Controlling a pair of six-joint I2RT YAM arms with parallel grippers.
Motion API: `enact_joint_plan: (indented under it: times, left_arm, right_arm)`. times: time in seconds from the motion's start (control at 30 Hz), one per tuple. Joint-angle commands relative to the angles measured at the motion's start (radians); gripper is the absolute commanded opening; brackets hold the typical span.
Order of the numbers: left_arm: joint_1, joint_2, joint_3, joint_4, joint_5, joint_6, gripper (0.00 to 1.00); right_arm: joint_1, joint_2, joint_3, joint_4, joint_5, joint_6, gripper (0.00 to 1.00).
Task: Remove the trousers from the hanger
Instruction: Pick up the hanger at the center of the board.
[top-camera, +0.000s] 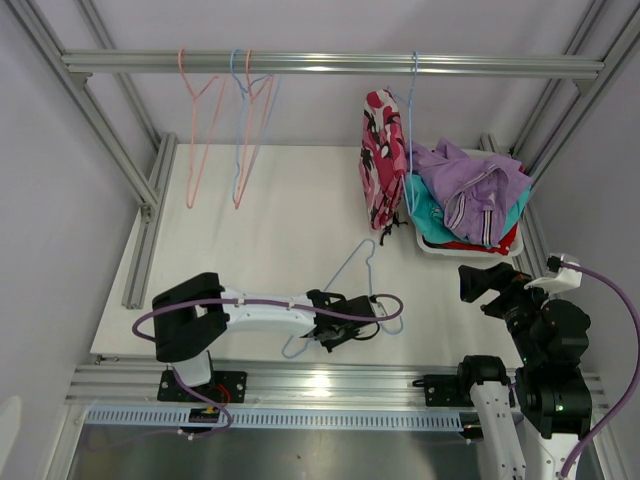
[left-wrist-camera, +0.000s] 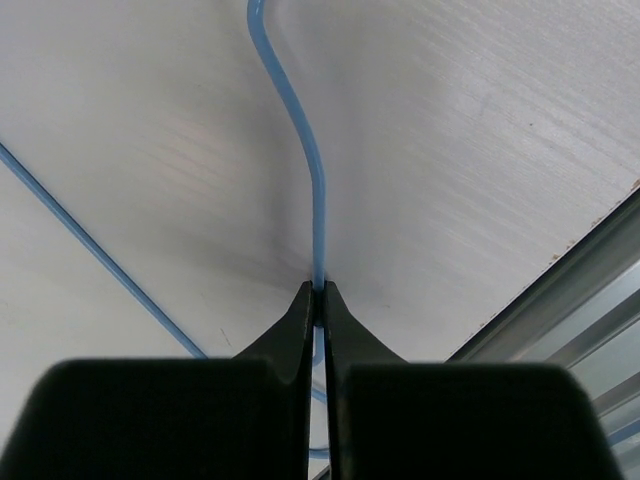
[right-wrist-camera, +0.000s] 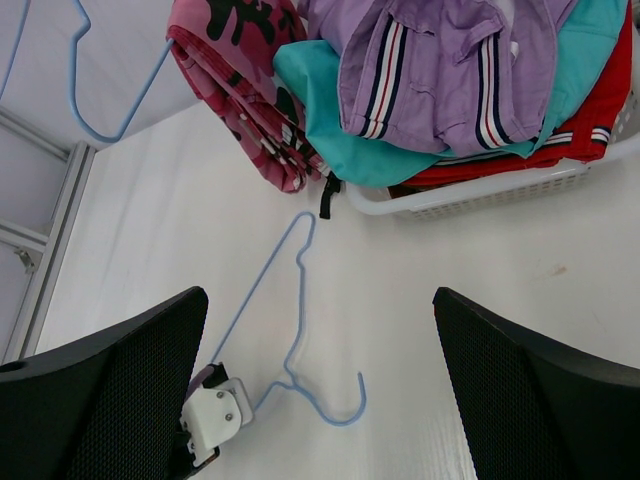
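Pink camouflage trousers hang folded from a blue hanger on the rail, beside the basket. Lilac trousers lie on top of teal and red pairs in a white basket. An empty blue wire hanger lies flat on the table. My left gripper is shut on its wire, low over the table. My right gripper stands open, above the table and near the basket, with nothing between its fingers.
On the left part of the overhead rail hang an empty pink hanger and a blue and pink pair of hangers. Metal frame posts stand at both sides. The table's metal front edge runs close to my left gripper.
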Motion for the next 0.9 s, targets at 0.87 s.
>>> enact_joint_plan:
  times: [0.87]
  left_arm:
    - [0.003,-0.677,0.083,-0.164,0.020,-0.292,0.00]
  right_arm:
    - [0.039,0.003,0.004,0.007,0.052,0.031,1.00]
